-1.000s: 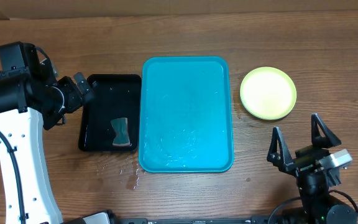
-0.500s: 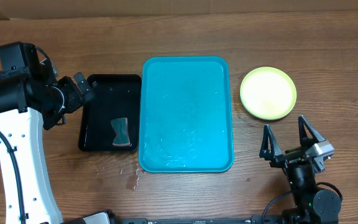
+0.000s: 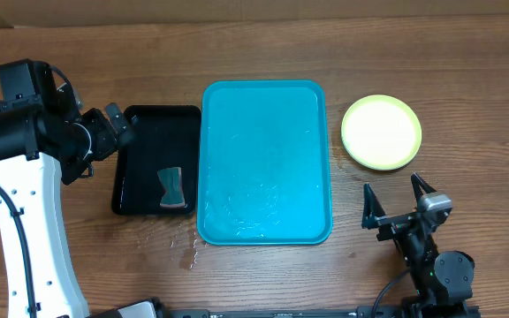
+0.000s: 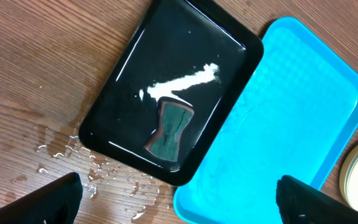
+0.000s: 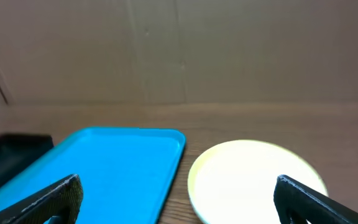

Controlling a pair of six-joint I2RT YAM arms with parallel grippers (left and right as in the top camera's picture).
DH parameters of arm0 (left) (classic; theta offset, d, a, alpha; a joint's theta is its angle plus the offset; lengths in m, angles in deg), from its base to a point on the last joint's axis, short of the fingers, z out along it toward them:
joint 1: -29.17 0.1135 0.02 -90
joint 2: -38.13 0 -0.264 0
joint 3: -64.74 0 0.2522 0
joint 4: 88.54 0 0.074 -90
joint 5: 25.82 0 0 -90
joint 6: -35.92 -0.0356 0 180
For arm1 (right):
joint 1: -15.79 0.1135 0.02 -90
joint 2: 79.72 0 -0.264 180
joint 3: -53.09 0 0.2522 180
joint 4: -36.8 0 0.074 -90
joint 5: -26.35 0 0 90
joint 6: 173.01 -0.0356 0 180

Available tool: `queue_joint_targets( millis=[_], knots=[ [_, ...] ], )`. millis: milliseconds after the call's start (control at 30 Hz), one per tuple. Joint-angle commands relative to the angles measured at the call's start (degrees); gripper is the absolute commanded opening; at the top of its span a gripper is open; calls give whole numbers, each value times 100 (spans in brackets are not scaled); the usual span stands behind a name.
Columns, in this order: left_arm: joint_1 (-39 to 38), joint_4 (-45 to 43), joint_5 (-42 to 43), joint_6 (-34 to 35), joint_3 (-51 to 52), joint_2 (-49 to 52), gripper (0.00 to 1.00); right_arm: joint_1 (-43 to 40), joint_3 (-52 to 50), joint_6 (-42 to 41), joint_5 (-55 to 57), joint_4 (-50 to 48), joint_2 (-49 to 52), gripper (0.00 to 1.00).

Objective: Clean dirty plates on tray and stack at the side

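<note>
The turquoise tray (image 3: 266, 162) lies in the middle of the table, wet, with no plate on it. A pale yellow-green plate (image 3: 381, 132) rests on the wood to the tray's right; I cannot tell what lies under it. My right gripper (image 3: 391, 185) hangs open just in front of that plate, nothing between its fingers. The right wrist view shows the plate (image 5: 253, 180) and the tray (image 5: 110, 168) ahead of the open right gripper (image 5: 179, 202). My left gripper (image 3: 122, 128) is open and empty at the left, high above the black tray's left edge.
A smaller black tray (image 3: 155, 159) holding a dark sponge (image 3: 172, 188) sits against the turquoise tray's left side. Water drops (image 4: 73, 155) are spattered on the wood by its front corner. A cardboard wall (image 5: 179, 50) closes off the back of the table.
My right gripper has swung left and drawn back toward the table's front edge, still open. The left arm, trays and plate have not moved.
</note>
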Motion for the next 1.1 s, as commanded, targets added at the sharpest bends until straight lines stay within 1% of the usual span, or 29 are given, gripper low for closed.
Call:
queue_joint_targets(
  millis=[0,1067],
  knots=[
    [-22,-11,-35,98,4,20,100,-15,-61,1161,-55,-31,-52,100],
    [-22,-11,-35,98,4,20,100,-13,-61,1113,24,-17,-52,100]
  ],
)
